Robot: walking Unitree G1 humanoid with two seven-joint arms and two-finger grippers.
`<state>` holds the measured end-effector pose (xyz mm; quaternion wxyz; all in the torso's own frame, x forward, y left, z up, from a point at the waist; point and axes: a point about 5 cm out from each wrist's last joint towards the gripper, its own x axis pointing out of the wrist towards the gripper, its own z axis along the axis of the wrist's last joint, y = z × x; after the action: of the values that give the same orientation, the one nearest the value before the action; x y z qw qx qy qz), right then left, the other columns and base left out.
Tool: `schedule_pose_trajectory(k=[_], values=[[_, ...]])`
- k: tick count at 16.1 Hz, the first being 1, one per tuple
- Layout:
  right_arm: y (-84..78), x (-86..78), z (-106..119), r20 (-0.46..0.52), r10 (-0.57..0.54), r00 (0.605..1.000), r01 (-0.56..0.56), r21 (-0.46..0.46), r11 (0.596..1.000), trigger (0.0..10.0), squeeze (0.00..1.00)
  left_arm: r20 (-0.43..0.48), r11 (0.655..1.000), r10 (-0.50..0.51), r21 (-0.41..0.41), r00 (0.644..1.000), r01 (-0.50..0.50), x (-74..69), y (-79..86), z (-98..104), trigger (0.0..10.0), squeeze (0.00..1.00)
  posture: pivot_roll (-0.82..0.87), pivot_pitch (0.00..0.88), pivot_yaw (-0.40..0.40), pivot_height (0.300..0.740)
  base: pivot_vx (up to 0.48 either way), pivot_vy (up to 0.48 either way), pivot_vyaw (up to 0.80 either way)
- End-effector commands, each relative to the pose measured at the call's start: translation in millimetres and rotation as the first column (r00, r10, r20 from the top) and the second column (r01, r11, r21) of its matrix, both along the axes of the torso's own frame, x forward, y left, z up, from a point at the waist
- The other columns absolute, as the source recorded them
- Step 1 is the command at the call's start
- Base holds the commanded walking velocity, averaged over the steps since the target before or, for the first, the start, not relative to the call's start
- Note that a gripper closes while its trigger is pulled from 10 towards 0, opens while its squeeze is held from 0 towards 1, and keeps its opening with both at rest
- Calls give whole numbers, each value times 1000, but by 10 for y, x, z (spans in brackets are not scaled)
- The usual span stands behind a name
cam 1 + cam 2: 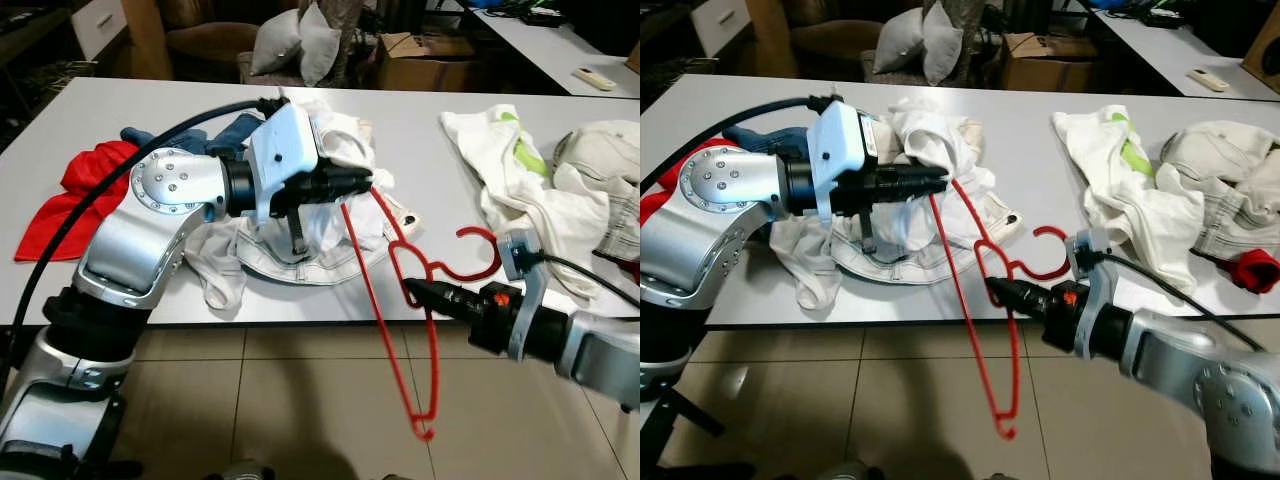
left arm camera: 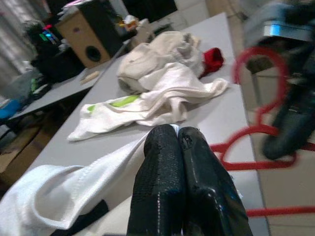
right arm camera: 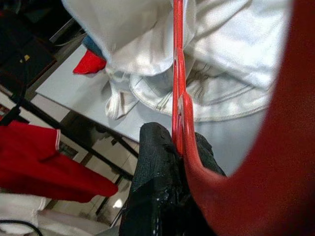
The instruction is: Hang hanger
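Note:
A red plastic hanger (image 1: 412,250) hangs tilted over the table's front edge, its hook (image 1: 478,232) pointing right and its long arm reaching down toward the floor. My right gripper (image 1: 412,290) is shut on the hanger just below its neck, as the right wrist view (image 3: 170,142) shows up close. My left gripper (image 1: 365,182) is shut, pinching an edge of the white garment (image 1: 330,225) that lies heaped on the table (image 1: 150,100). Its fingertips (image 2: 170,135) sit right at the hanger's upper end, where cloth and hanger meet.
A red cloth (image 1: 70,200) and blue jeans (image 1: 225,130) lie at the table's left. More white clothes (image 1: 510,170) are spread at the right. Behind the table are cushions (image 1: 300,40), a cardboard box (image 1: 420,60) and a second table with a remote (image 1: 595,78). Tiled floor (image 1: 300,400) lies below.

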<state>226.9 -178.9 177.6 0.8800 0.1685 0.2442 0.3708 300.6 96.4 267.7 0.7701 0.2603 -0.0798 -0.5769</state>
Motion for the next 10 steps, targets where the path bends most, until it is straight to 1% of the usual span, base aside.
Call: schedule_pose_trajectory(k=[1,2,3,4,5,6,7,8,9,10], values=[[-15,44,34,14,-11,1000,11,-10,1000,10000,0,16,999,-39,32,999,39,-58,-52,23,0,0,-95,0,-42,740,0,0,0],[-30,72,38,14,-32,999,32,-4,999,10000,0,19,999,-32,39,999,32,-55,-51,21,0,0,-95,0,-42,740,0,0,0],[-75,131,58,22,-96,995,96,26,995,10000,0,46,998,15,56,999,-18,-8,-38,18,0,0,-95,0,-40,740,0,0,0],[-125,169,81,28,-171,985,168,81,982,10000,0,80,993,80,78,994,-86,63,-1,11,0,0,-96,0,-39,740,0,0,0],[-178,186,69,9,-237,971,235,113,965,10000,0,98,988,125,74,987,-133,108,31,25,0,0,-97,0,-37,740,0,0,0],[-265,185,2,-36,-315,948,317,120,941,10000,0,132,978,190,61,973,-199,172,80,70,0,0,-97,0,-37,740,0,0,0],[-332,155,-93,-78,-367,927,374,98,922,10000,0,172,963,258,37,951,-268,244,135,127,0,0,-97,0,-36,740,0,0,0],[-353,112,-162,-102,-382,919,390,70,918,10000,0,206,946,315,11,927,-324,303,183,180,0,0,-99,0,-33,740,0,0,0],[-334,54,-226,-128,-370,920,379,54,924,10000,0,254,927,365,-6,896,-376,359,244,249,0,0,-101,0,-30,740,0,0,0],[-303,0,-270,-153,-353,923,364,51,930,10000,0,323,904,411,-25,852,-427,411,304,337,0,0,-102,0,-24,740,0,0,0]])
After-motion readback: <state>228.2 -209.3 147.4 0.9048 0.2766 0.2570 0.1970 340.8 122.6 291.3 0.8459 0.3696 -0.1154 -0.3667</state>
